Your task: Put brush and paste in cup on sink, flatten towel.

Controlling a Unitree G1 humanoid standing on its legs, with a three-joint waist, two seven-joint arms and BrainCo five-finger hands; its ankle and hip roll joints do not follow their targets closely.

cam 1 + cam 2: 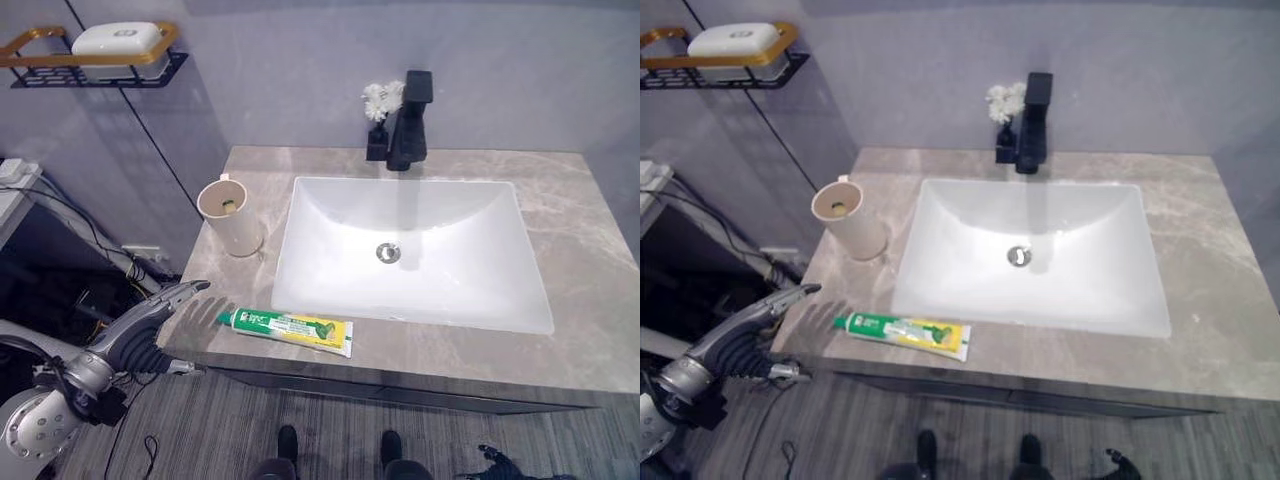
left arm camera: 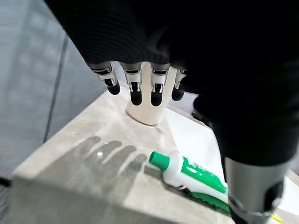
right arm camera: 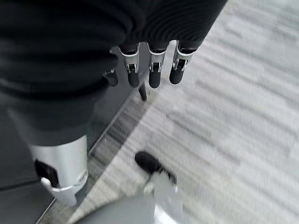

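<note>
A green, white and yellow toothpaste tube [image 1: 290, 328] lies flat along the counter's front edge, its green cap [image 2: 159, 160] pointing left. A beige cup [image 1: 229, 216] stands upright left of the sink, with something small inside it [image 1: 230, 207]. My left hand [image 1: 160, 308] hovers at the counter's front left corner, left of the tube, fingers [image 2: 136, 88] straight and holding nothing. My right hand [image 3: 154, 70] hangs low beside the cabinet over the floor, fingers relaxed and empty.
A white basin [image 1: 410, 250] is set into the grey marble counter [image 1: 590, 250], with a black faucet [image 1: 410, 130] and a small white flower vase [image 1: 380, 110] behind it. A wall shelf with a soap dish [image 1: 115, 45] hangs at upper left.
</note>
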